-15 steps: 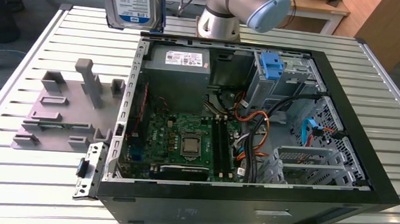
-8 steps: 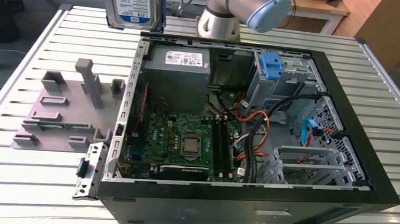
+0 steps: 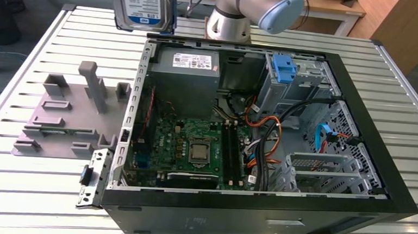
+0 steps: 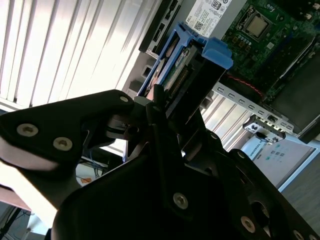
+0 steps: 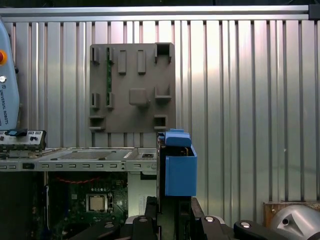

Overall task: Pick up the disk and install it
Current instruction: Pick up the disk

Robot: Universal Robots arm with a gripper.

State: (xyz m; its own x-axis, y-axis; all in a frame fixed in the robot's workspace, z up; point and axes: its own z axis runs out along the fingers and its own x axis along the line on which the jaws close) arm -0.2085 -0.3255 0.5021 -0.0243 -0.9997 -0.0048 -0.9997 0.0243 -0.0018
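Note:
The disk (image 3: 143, 7), silver with a white-and-blue label and a blue carrier, hangs upright in the air above the far left corner of the open computer case (image 3: 380, 160) in the exterior view. In the second wrist view my gripper (image 4: 170, 107) is shut on the disk (image 4: 176, 67), with black fingers (image 4: 159, 125) clamping its lower end. The first wrist view shows the disk (image 5: 179, 167) edge-on, blue carrier outward, rising from the gripper (image 5: 170, 220) over the case's edge.
Inside the case are a grey power-supply box (image 3: 186, 66), a green motherboard (image 3: 192, 143), cables, and a drive bay with a lone blue bracket (image 3: 283, 67). A grey fixture plate (image 3: 64, 113) with posts lies on the slatted table (image 3: 36, 204). The arm's base (image 3: 233, 18) stands behind the case.

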